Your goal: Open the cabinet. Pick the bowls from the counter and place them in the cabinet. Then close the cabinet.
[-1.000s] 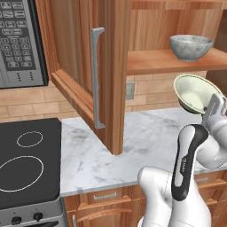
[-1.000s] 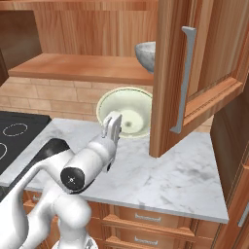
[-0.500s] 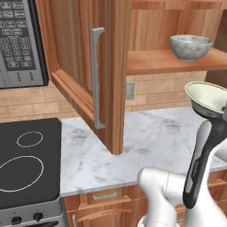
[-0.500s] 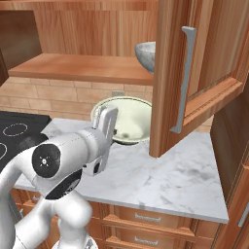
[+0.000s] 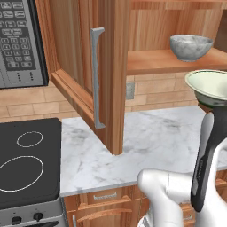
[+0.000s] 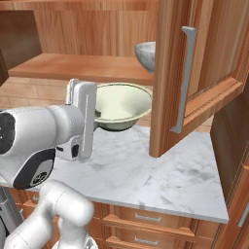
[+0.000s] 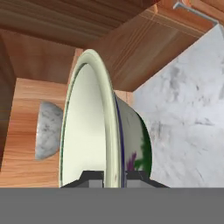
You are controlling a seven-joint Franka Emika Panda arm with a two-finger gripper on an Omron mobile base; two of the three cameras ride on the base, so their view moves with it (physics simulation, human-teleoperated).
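1. I've got the cabinet (image 5: 88,66) standing open, its door (image 6: 170,73) swung out over the counter (image 5: 146,146), the bar handle (image 5: 96,77) facing me.
2. The counter is white marble with wooden drawers (image 6: 146,219) under it; the black stove (image 5: 26,164) sits at its left end, the microwave (image 5: 20,42) above that.
3. My arm (image 6: 44,141) reaches up in front of the shelf (image 6: 78,65).
4. The green bowl (image 6: 119,104) is off the counter, in the air just below shelf level and roughly level.
5. The grey bowl (image 5: 190,46) already sits on the shelf inside, behind the green one.
6. My gripper (image 7: 114,177) is clenched on the green bowl's rim, one finger (image 7: 92,178) inside, the other outside the wall.
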